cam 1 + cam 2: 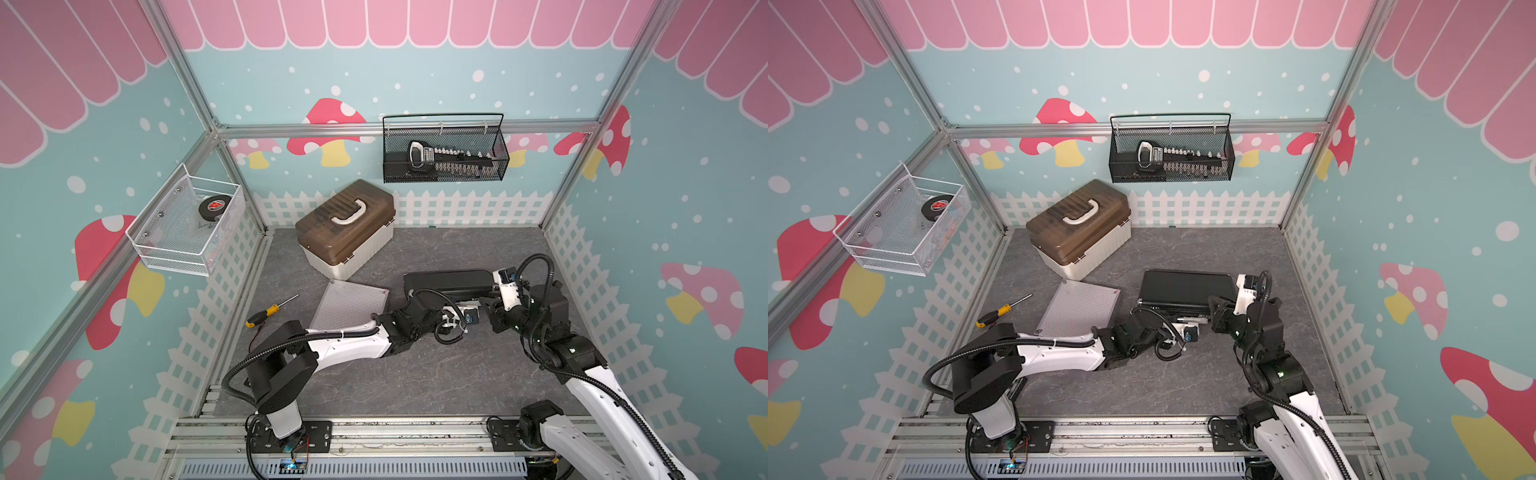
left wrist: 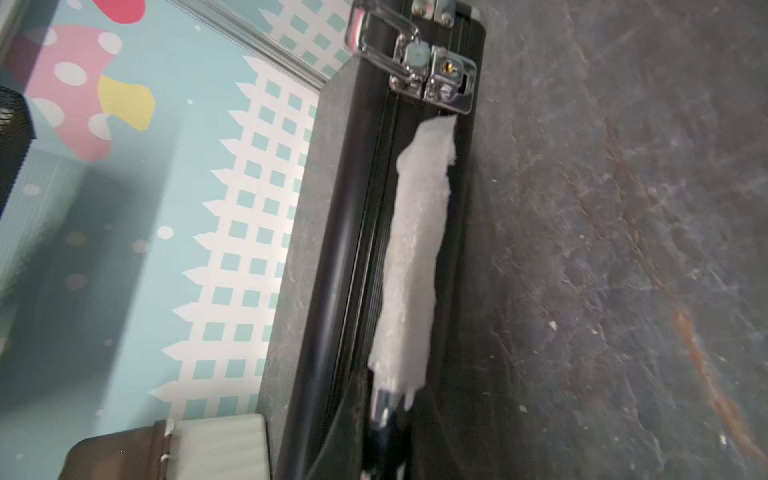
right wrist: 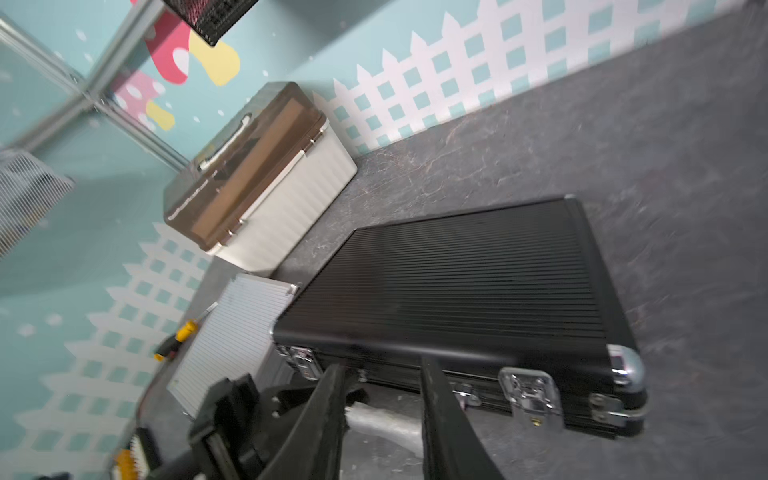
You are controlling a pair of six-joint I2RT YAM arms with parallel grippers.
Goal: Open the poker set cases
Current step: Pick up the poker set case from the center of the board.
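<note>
Black case (image 1: 449, 277) (image 3: 457, 282) lies flat on the table (image 1: 436, 374), lid down on its base. It sits forward and to the right of the box (image 1: 345, 237) and apart from it. Silver case (image 1: 349, 307) also lies flat and closed, just forward of the box. Its far edge is just beside the near corner of the box, and contact cannot be confirmed.

The black case edge turned away from the box carries a handle (image 2: 415, 249) wrapped in white foam. A chrome latch (image 2: 432, 70) stands just past one end of the handle. The right wrist view shows two latches on this edge, one toward each end.

Left gripper (image 1: 467, 311): jaws clenched. The gripper lies low along that edge at the handle end nearer the box. The handle is clamped.

Right gripper (image 3: 384, 368): jaws released, fingers (image 3: 432, 399) spread. They point at the same edge between the two latches, and the foam-wrapped handle shows through the gap. Nothing is clamped.

A screwdriver (image 1: 266, 311) with a yellow-and-black grip lies forward and to the left of the box, beside the silver case. A black mesh basket (image 1: 444, 166) hangs on the wall behind and above the box. A white mesh basket (image 1: 187, 224) hangs on the side wall to the left of the box.
</note>
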